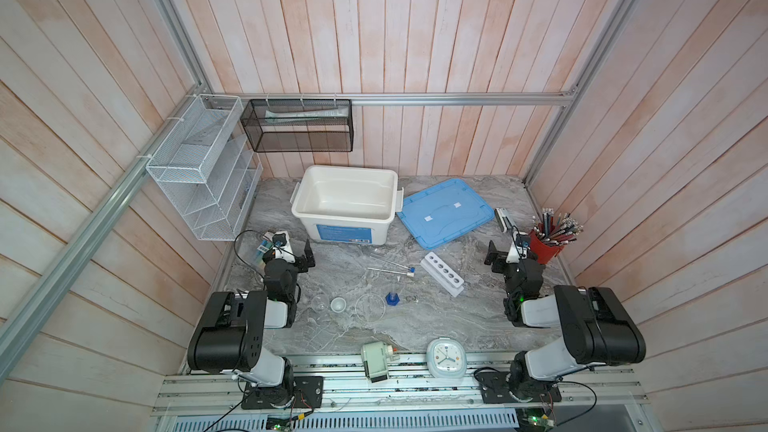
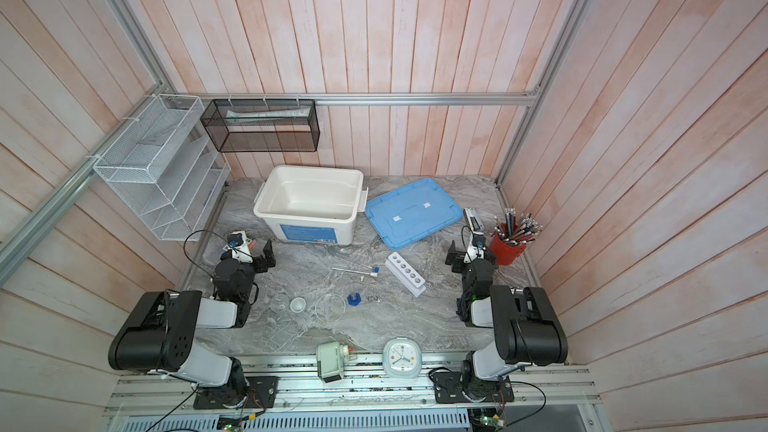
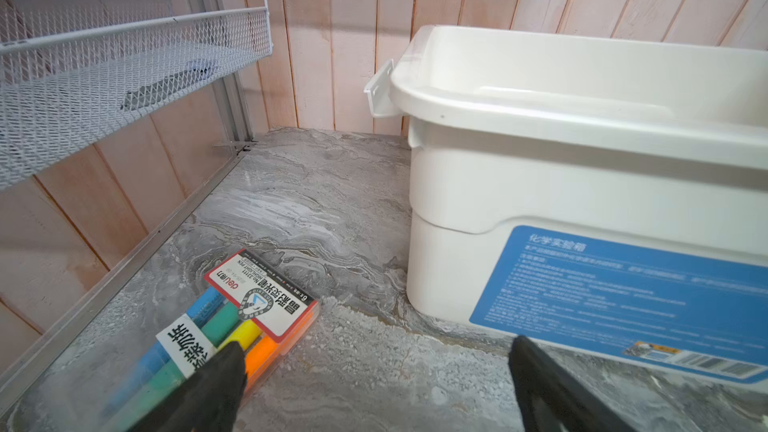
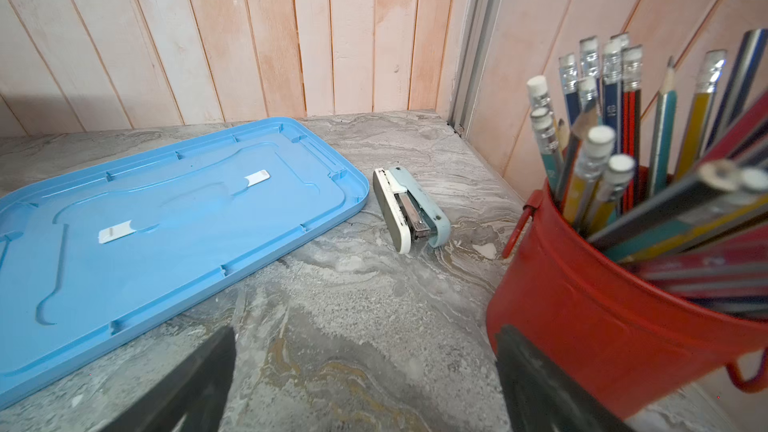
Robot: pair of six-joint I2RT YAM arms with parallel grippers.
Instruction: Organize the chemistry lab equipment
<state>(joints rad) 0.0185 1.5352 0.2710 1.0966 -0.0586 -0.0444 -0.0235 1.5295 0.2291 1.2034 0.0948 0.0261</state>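
In both top views, thin clear capped tubes point(image 1: 390, 268) point(image 2: 355, 270) lie mid-table beside a white six-hole rack point(image 1: 442, 279) point(image 2: 407, 272) that rests at an angle. Nearer the front stand a small blue-based clear cylinder point(image 1: 392, 298) point(image 2: 353, 298), a clear round dish point(image 1: 370, 307) point(image 2: 330, 307) and small clear cups point(image 1: 338, 304) point(image 2: 298, 304). My left gripper point(image 1: 308, 258) point(image 2: 269, 257) point(image 3: 376, 351) is open and empty, left of the tubes, facing the white bin. My right gripper point(image 1: 491, 255) point(image 2: 451, 255) point(image 4: 365, 336) is open and empty, right of the rack, beside the red cup.
An open white bin point(image 1: 305, 197) point(image 3: 540, 126) stands at the back, its blue lid point(image 1: 444, 211) point(image 4: 145, 222) flat beside it. A highlighter pack point(image 3: 232, 317) lies by my left gripper. A stapler point(image 4: 409, 209) and red pencil cup point(image 1: 546, 249) point(image 4: 582, 305) sit right. A clock point(image 1: 445, 357) and sharpener point(image 1: 376, 361) sit at the front edge.
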